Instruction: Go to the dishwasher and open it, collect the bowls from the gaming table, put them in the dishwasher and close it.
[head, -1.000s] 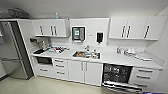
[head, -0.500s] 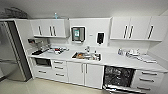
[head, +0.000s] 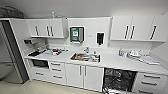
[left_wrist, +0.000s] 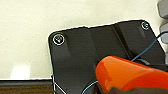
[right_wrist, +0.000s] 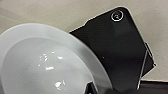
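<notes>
- You're facing a kitchen wall: the dishwasher (head: 119, 79) sits under the counter (head: 115, 62), low on the right, with its dark inside and wire racks on show, so the door is down.
- Left of it you have white cupboard doors (head: 83, 75), then drawers (head: 57, 71) and a dark built-in oven (head: 40, 63) at the far left end.
- The sink (head: 85, 57) is set in the counter about mid-wall, with some dishes in it, too blurred to name.
- There's clutter on the counter at both ends, and I can't make out what it is.
- Wall cupboards (head: 136, 28) run along the top, and a towel dispenser (head: 76, 34) and a small dark dispenser (head: 100, 38) hang between them.
- A tall steel fridge (head: 11, 57) stands at the left edge.
- Your left wrist camera shows an orange bowl (left_wrist: 130, 73) close up, over pale floor; whether the left tool is spread or pinching it, I can't tell.
- Your right wrist camera shows a white bowl (right_wrist: 47, 65), large and glossy, hollow side toward the lens; the right tool's state I can't tell either.
</notes>
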